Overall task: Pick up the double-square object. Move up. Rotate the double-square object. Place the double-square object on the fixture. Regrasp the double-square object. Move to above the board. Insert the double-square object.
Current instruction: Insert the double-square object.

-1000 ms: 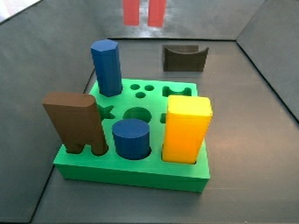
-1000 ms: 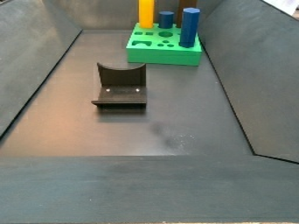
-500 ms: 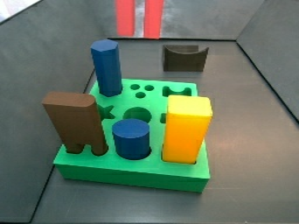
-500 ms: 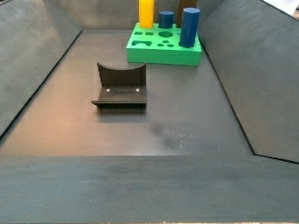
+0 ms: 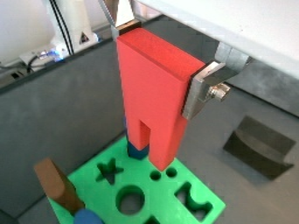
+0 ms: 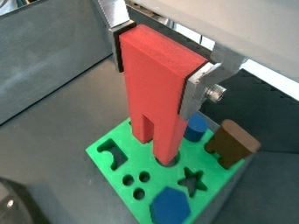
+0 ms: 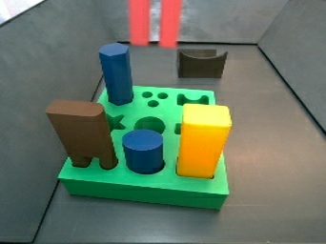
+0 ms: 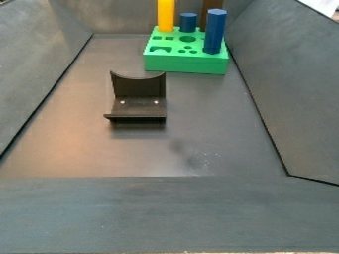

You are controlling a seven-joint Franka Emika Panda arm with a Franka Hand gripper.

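grey-walled bin floor lies far beneath the claw, which is clamped on the top of the red block, holding it upright with its forked end down, presumably to line it up over the green board directly below.
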